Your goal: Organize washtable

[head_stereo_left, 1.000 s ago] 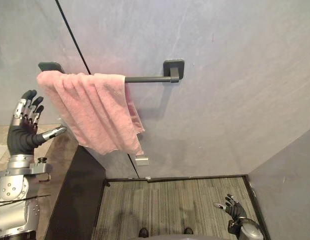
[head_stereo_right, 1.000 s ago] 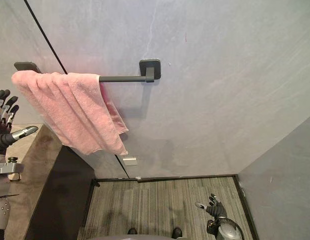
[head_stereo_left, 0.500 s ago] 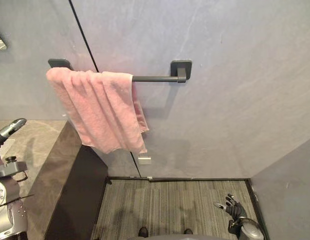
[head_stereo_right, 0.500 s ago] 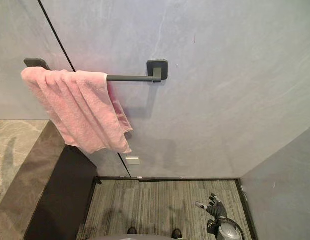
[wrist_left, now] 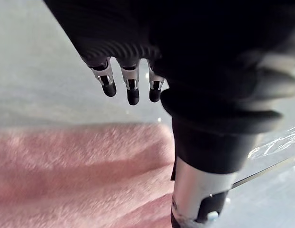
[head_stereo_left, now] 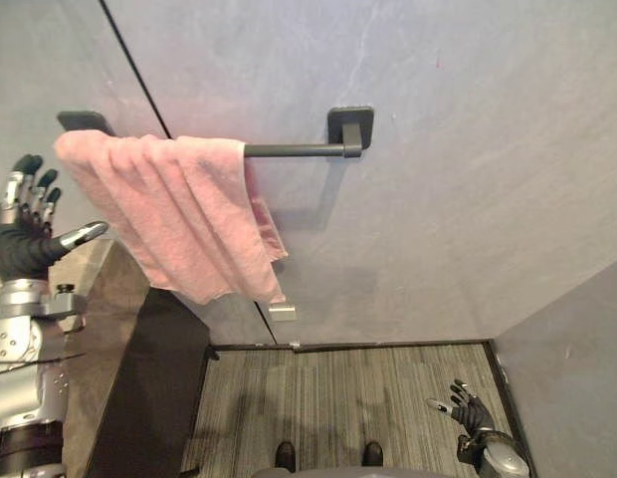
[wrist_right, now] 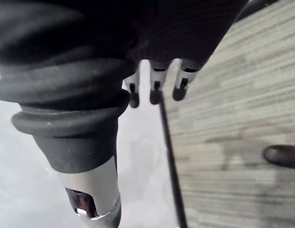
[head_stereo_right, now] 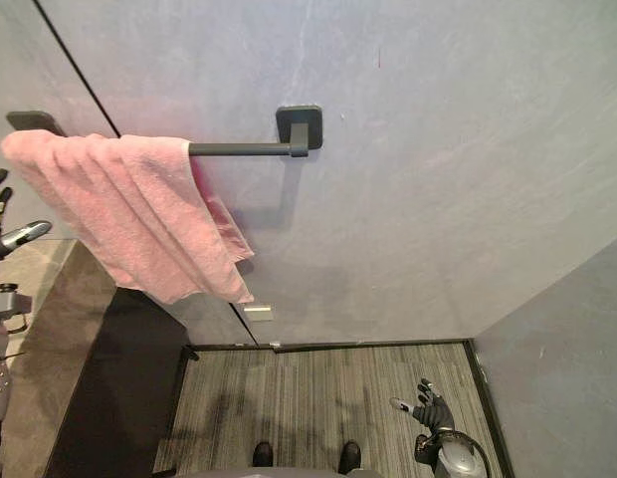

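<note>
Pink towel [head_stereo_left: 179,214] — where is it found?

It is draped, bunched, over the left part of the dark wall rail [head_stereo_left: 294,150], hung above the right end of the stone surface [head_stereo_right: 50,329].

And the robot hands?

The left robot hand [head_stereo_left: 25,244] is raised just left of the towel, fingers straightened, nothing grasped. The right robot hand [head_stereo_left: 466,410] is held low at the right near the floor [head_stereo_left: 338,398] — fingers relaxed, empty.

Bathroom: a pink towel [head_stereo_left: 179,219] is hanging on a dark wall rail [head_stereo_left: 289,150] just beside the raised left hand [head_stereo_left: 25,244], with a stone table [head_stereo_left: 104,329] below it.
</note>
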Robot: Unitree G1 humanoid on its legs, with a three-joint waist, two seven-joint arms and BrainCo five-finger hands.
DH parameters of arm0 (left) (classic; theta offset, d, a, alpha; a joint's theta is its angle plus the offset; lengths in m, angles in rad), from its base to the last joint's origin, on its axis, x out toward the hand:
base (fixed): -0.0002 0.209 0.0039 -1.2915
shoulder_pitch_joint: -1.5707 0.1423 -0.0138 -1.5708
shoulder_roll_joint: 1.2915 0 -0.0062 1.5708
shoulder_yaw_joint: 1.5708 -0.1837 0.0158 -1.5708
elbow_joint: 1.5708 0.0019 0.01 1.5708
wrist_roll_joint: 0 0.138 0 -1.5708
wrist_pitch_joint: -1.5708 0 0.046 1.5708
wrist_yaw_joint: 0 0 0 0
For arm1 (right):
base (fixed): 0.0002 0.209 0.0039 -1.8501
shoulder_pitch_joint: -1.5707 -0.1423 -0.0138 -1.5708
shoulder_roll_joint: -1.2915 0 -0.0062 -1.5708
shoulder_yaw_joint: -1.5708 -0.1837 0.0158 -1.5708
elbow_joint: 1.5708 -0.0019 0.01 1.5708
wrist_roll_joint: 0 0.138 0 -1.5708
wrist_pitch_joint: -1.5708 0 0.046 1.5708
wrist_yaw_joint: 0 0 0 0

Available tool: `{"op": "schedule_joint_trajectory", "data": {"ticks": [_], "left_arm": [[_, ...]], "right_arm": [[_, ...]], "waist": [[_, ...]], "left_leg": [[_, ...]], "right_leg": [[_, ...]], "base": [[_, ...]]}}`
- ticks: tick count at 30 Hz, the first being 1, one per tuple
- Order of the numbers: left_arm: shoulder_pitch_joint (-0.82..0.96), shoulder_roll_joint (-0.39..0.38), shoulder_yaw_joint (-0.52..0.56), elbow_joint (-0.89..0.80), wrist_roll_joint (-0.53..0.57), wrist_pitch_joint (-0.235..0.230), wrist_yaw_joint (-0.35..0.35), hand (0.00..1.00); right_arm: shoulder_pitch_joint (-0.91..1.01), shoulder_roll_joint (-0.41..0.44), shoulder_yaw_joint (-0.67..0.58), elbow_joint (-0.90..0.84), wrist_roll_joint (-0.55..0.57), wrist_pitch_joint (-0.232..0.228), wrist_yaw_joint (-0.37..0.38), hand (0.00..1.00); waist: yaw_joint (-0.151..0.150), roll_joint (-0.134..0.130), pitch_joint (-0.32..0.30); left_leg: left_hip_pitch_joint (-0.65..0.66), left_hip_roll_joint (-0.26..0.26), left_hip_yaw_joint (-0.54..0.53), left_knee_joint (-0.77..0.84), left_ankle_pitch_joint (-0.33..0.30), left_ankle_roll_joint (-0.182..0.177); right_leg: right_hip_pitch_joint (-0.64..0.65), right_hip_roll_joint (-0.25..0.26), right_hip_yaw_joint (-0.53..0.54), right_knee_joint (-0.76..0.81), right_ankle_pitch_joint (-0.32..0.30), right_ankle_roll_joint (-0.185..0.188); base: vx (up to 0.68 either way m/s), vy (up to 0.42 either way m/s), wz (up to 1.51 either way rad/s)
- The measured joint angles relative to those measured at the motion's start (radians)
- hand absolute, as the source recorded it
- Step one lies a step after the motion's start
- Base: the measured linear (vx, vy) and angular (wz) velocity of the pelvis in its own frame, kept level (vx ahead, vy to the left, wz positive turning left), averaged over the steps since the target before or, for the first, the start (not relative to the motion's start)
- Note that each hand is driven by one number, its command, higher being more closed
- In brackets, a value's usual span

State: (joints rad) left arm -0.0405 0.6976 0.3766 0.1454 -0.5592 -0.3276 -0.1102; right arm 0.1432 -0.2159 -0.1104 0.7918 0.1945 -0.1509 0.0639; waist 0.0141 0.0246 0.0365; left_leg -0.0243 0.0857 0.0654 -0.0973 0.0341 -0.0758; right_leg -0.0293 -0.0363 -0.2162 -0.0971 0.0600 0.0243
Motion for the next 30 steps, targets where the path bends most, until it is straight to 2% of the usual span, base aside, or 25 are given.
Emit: {"op": "schedule_joint_trajectory", "data": {"ticks": [3,11,24,26,30], "left_arm": [[-0.059,0.016,-0.017,0.04,-0.019,0.01,0.005,0.0],[-0.066,0.053,-0.025,0.067,-0.037,-0.004,0.004,0.0],[-0.11,0.051,-0.036,0.132,-0.041,-0.027,0.011,0.0],[-0.11,0.053,-0.048,0.152,-0.041,-0.01,0.009,0.0],[-0.103,0.021,-0.059,0.169,-0.056,-0.005,0.01,0.0]], "right_arm": [[0.002,0.0,0.002,-0.006,0.0,0.0,0.001,0.0],[-0.001,0.001,0.004,-0.033,0.001,-0.004,0.001,0.0],[0.007,0.002,0.009,-0.033,0.0,-0.005,0.001,0.0],[0.005,0.002,0.01,-0.034,0.0,-0.005,0.001,0.0],[0.001,0.004,0.011,-0.046,-0.001,-0.004,0.0,0.0]], "waist": [[0.0,-0.005,0.016],[0.005,-0.011,0.024],[0.013,-0.014,0.048],[0.012,-0.012,0.051],[0.014,-0.016,0.076]], "left_leg": [[-0.01,0.001,0.024,0.003,0.0,0.0],[-0.018,0.002,0.055,0.003,-0.001,-0.001],[-0.043,0.003,0.103,0.002,0.002,-0.003],[-0.042,0.002,0.104,0.002,0.002,-0.003],[-0.042,0.001,0.106,0.003,0.002,-0.003]], "right_leg": [[-0.018,0.001,0.016,0.0,0.001,-0.002],[-0.038,0.002,0.037,0.0,0.012,-0.006],[-0.082,0.001,0.077,0.0,0.037,-0.004],[-0.082,0.001,0.078,0.0,0.038,-0.004],[-0.082,0.0,0.08,0.0,0.039,-0.003]], "base": [[0.04,0.006,-0.15],[-0.01,0.01,-0.07],[-0.04,0.009,-0.08],[0.01,0.013,-0.04],[0.0,0.003,-0.01]]}}
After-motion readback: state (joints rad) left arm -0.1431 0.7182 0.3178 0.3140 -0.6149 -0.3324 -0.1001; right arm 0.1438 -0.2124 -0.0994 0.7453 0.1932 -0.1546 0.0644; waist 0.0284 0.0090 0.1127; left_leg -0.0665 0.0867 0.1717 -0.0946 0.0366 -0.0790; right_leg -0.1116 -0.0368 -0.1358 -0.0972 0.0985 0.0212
